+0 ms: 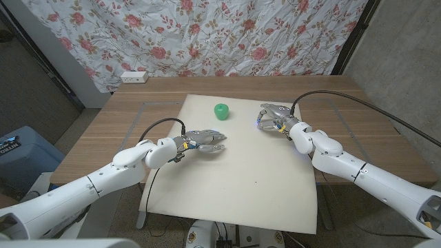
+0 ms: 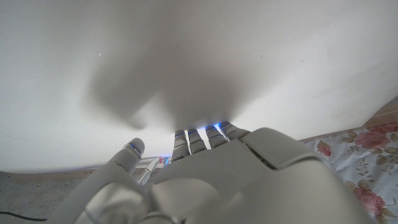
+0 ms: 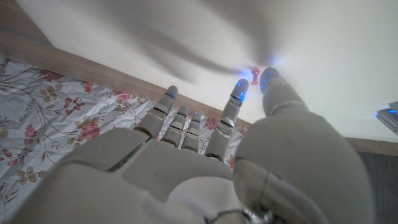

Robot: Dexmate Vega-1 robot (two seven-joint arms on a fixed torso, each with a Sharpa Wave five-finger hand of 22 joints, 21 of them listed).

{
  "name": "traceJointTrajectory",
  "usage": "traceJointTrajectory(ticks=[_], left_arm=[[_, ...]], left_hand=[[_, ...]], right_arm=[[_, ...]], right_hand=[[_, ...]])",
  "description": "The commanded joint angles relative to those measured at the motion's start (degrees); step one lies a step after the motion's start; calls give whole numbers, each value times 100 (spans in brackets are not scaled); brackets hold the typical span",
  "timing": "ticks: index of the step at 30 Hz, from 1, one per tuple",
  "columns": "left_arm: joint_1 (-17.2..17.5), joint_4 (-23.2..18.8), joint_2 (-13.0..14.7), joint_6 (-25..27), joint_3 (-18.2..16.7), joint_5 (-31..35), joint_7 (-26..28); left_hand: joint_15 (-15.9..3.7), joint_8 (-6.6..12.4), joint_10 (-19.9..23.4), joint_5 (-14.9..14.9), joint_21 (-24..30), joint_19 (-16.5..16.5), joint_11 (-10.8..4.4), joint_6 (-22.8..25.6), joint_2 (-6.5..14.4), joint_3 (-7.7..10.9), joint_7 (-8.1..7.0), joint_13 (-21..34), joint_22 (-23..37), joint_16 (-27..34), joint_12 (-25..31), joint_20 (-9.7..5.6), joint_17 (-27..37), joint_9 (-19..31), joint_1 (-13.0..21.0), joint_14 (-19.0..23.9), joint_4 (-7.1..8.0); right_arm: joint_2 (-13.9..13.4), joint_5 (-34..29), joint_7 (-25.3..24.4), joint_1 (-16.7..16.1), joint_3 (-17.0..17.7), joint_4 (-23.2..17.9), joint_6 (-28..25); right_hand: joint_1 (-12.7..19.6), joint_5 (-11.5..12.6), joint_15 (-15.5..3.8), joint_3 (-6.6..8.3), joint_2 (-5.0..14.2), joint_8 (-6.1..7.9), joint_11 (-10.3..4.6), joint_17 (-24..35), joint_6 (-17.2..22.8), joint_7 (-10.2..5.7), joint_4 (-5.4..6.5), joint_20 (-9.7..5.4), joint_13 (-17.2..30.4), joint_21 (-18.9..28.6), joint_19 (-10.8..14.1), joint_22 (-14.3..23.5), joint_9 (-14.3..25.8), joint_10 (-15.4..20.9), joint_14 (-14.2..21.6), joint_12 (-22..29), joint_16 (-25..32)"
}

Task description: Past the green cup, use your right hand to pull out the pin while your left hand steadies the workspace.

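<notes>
small red pin [image 3: 255, 74] on smooth white mat [image 1: 227, 172]

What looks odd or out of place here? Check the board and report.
Nothing stands out. The cup sits on the white board, the pin stands by the right hand, and the left hand is over the board.

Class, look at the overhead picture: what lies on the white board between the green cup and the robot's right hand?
Nothing: in the head view only bare white board separates the green cup from the right hand.
</notes>
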Motion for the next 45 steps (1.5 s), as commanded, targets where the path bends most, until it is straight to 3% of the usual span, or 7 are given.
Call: traceJointTrajectory(ticks=[1, 21, 45], left_arm=[[14, -35, 22, 13, -1, 9, -41], [-17, 37, -24, -3, 21, -4, -39], [-59, 68, -75, 9, 68, 12, -55]], left_hand=[[-422, 19, 51, 20, 18, 10, -20, 43, 598, 62, -24, 21, 28, 38, 42, -712, 16, 19, 62, 19, -1], [-424, 16, 60, 13, 16, 26, -24, 61, 587, 136, -28, 21, 28, 37, 38, -702, 13, 21, 88, 34, -44], [-414, 11, 74, 3, 13, 35, -33, 66, 568, 194, -30, 23, 29, 34, 37, -703, 15, 22, 91, 34, -65]], right_arm=[[18, 58, -116, 11, -5, 72, 53], [71, 110, -192, 52, -53, 184, 93], [95, 262, -304, 58, -15, 284, 253]], right_hand=[[103, -6, -42, 22, 33, 77, -14, 25, 112, -7, -1, -7, 24, -10, 74, 17, 38, 93, 71, 58, 31], [285, -9, -127, 19, 142, 298, -103, 36, 483, -23, -12, -46, 19, -20, 173, 17, 106, 259, 189, 68, 69], [428, -16, -221, 16, 272, 461, -154, 56, 755, -30, -2, -86, 16, -19, 262, 20, 164, 432, 263, 85, 101]])
